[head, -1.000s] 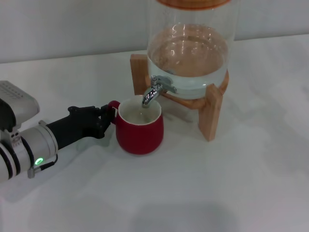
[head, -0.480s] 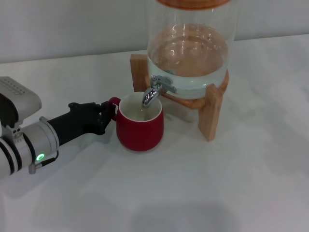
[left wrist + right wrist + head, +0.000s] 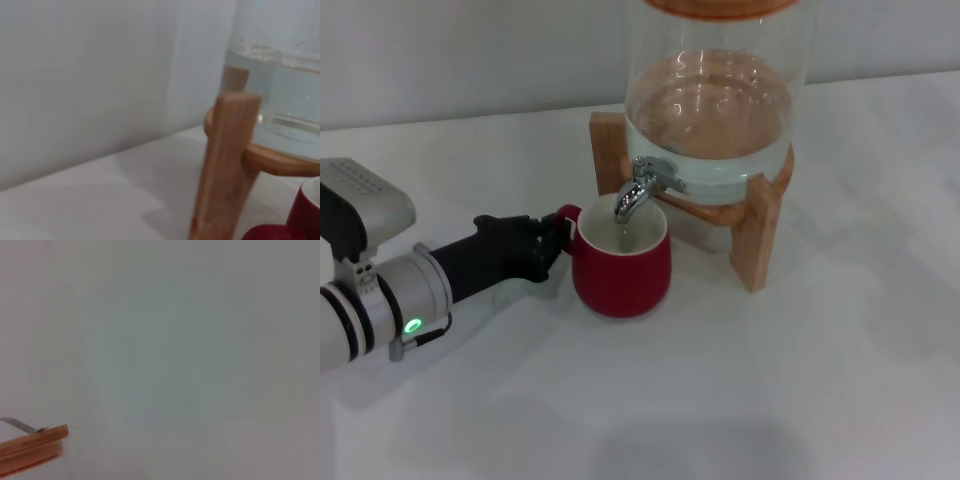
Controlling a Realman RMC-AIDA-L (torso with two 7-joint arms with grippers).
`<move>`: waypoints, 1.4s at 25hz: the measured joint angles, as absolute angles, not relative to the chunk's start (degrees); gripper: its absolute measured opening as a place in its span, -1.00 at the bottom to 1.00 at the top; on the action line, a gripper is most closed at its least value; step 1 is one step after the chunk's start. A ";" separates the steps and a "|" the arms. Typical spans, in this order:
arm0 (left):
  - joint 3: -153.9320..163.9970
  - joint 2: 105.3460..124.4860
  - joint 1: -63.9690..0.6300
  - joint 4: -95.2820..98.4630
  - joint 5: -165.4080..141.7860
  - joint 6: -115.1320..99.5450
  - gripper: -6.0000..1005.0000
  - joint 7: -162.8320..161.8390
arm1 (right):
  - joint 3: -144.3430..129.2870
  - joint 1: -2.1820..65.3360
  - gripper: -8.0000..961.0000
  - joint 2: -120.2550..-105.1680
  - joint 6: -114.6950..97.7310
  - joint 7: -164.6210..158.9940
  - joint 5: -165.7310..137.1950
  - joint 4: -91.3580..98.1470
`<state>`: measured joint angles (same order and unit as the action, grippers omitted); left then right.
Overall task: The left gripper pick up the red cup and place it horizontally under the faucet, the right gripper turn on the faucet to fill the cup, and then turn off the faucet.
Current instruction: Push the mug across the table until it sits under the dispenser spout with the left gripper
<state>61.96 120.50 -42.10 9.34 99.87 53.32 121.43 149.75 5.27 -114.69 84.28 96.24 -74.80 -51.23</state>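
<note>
The red cup (image 3: 622, 273) stands upright on the white table, its white mouth right below the spout of the chrome faucet (image 3: 640, 191) on the glass dispenser (image 3: 712, 110). My left gripper (image 3: 556, 242) comes in from the left and is shut on the cup's small red handle. In the left wrist view the cup's rim (image 3: 304, 212) and handle show at the edge beside a wooden stand leg (image 3: 225, 165). The right gripper is out of view; its wrist view shows only a wall and a bit of the dispenser's wooden lid (image 3: 31, 447).
The dispenser holds water and sits on a wooden stand (image 3: 756, 230) at the back centre. The white table (image 3: 770, 380) stretches in front and to the right. A wall is behind.
My left gripper has pushed the cup a little to the right, so its mouth sits more squarely under the spout.
</note>
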 joint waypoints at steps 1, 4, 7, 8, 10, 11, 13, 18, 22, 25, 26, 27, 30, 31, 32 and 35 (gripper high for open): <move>62.94 120.49 -42.10 9.55 99.89 53.37 -0.76 120.58 | 149.75 5.27 0.50 -114.69 84.28 96.23 -74.80 -51.23; 64.41 120.39 -42.16 10.04 99.94 53.40 -0.76 119.12 | 149.75 5.27 0.50 -114.69 84.28 96.18 -74.80 -51.24; 64.43 120.35 -42.19 10.06 99.94 53.42 -0.76 118.84 | 149.75 5.27 0.50 -114.69 84.28 96.15 -74.79 -51.24; 64.44 120.34 -42.19 10.07 99.94 53.44 -0.76 118.56 | 149.75 5.27 0.50 -114.69 84.28 96.15 -74.80 -51.23; 64.45 120.32 -42.20 10.08 99.93 53.49 -0.76 118.17 | 149.75 5.27 0.50 -114.69 84.28 96.15 -74.80 -51.24; 64.45 120.30 -42.19 10.08 99.89 53.51 -0.76 118.03 | 149.76 5.27 0.50 -114.69 84.28 96.15 -74.80 -51.24; 64.47 120.25 -42.19 10.08 99.72 53.51 -0.76 117.70 | 149.76 5.27 0.50 -114.69 84.28 96.15 -74.80 -51.13; 64.50 120.23 -41.99 10.04 99.53 52.84 -0.76 117.92 | 149.78 5.27 0.50 -114.69 84.28 96.16 -74.80 -50.96; 64.51 120.23 -41.53 10.07 99.66 52.52 -0.76 118.77 | 149.86 5.27 0.50 -114.69 84.28 96.33 -74.80 -50.85; 64.51 120.23 -41.54 9.86 99.65 52.04 -0.76 118.93 | 149.94 5.27 0.50 -114.70 84.23 96.39 -74.80 -50.82; 64.51 120.23 -41.60 9.73 99.61 51.97 -0.76 118.94 | 149.95 5.27 0.50 -114.69 84.22 96.39 -74.80 -50.82; 64.51 120.23 -41.67 9.63 99.58 51.95 -0.76 118.94 | 149.97 5.27 0.50 -114.69 84.21 96.39 -74.80 -50.81; 64.63 120.28 -41.72 9.61 99.51 51.91 -0.76 118.77 | 150.03 5.27 0.50 -114.69 84.20 96.41 -74.80 -50.80; 64.88 120.29 -41.68 9.61 99.51 51.90 -0.76 118.66 | 150.06 5.27 0.50 -114.69 84.20 96.41 -74.80 -50.80; 65.16 120.29 -41.64 9.60 99.56 51.90 -0.76 118.60 | 150.09 5.27 0.50 -114.69 84.22 96.42 -74.80 -50.80; 65.83 120.31 -41.52 9.58 99.77 51.91 -0.76 118.56 | 150.11 5.25 0.50 -114.70 84.23 96.42 -74.80 -50.80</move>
<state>65.83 120.31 -41.51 9.58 99.77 51.91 118.56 150.11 5.25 -114.70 84.23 96.42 -74.80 -50.80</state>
